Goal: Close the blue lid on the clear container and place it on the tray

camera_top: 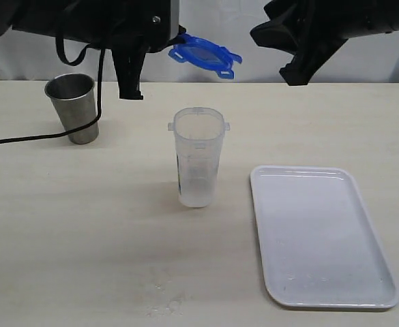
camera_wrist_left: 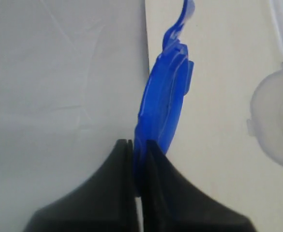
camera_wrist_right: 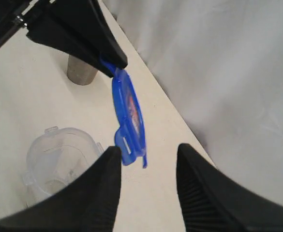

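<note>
My left gripper (camera_wrist_left: 140,143) is shut on one edge of the blue lid (camera_top: 204,54), holding it in the air above and behind the clear container (camera_top: 198,165). The lid (camera_wrist_left: 163,111) shows edge-on in the left wrist view, and in the right wrist view the lid (camera_wrist_right: 127,116) hangs from the left fingers (camera_wrist_right: 95,41). The container stands upright and uncovered on the table, left of the white tray (camera_top: 319,235). My right gripper (camera_wrist_right: 148,149) is open, raised at the upper right, just short of the lid's free end, with nothing between its fingers.
A steel cup (camera_top: 74,107) stands upright at the back left, with a black cable (camera_top: 22,138) trailing past it. A white curtain (camera_wrist_right: 218,72) backs the table's far edge. A small wet patch (camera_top: 164,300) marks the table near the front.
</note>
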You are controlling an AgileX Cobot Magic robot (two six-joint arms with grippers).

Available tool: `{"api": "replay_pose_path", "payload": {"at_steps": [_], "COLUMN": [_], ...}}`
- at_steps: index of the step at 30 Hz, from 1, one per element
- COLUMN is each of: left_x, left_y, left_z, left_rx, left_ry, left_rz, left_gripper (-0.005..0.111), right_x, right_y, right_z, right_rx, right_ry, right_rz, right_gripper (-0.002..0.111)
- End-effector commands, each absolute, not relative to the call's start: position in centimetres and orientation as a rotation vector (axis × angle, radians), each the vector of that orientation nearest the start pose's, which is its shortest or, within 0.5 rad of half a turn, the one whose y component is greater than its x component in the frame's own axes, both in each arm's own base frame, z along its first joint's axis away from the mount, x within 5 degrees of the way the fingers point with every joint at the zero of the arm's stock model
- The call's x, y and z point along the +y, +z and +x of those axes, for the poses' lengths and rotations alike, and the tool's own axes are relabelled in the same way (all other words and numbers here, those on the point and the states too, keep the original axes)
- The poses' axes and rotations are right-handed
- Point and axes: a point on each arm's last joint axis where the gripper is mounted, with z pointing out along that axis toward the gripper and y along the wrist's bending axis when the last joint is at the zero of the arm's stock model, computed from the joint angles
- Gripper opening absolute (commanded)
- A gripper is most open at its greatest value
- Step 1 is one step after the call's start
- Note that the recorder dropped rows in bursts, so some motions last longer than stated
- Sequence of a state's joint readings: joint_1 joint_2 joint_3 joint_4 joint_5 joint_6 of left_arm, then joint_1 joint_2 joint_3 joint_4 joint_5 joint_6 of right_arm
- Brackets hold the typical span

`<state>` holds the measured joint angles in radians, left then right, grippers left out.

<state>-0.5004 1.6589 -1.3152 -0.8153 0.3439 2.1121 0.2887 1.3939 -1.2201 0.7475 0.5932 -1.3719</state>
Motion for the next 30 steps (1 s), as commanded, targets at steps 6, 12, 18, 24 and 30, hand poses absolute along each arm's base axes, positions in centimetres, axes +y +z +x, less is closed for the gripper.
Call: {"api": "replay_pose_path", "payload": {"at_steps": [6, 12, 18, 24, 30], "left_x": [-22.7, -23.5, -22.9, -21.4, -23.6], "left_y": [32.0, 33.6, 32.3, 28.3, 27.4], "left_z": [32.0, 32.3, 32.4, 31.5, 28.8], "left_rx": [0.986, 0.84, 0.881, 0.912, 1.119], "left_ry": [0.393, 0.668, 0.719, 0.895, 0.771], "left_rz": [1.777, 1.679, 1.626, 1.561, 1.404], "left_gripper": [0.0, 0.0, 0.0, 0.0, 0.0], "right_x": [12.0, 12.0, 12.0, 12.0, 12.0], "right_y": [36.5, 36.3, 36.3, 36.3, 36.3], "right_z": [28.8, 28.8, 28.8, 28.8, 28.8], "right_rx": [1.714, 1.722, 1.734, 1.734, 1.74], "right_ry": [0.163, 0.166, 0.178, 0.176, 0.183], "right_rz": [-1.181, -1.183, -1.166, -1.163, -1.155], "right_gripper": [0.037, 0.037, 0.037, 0.037, 0.037]}}
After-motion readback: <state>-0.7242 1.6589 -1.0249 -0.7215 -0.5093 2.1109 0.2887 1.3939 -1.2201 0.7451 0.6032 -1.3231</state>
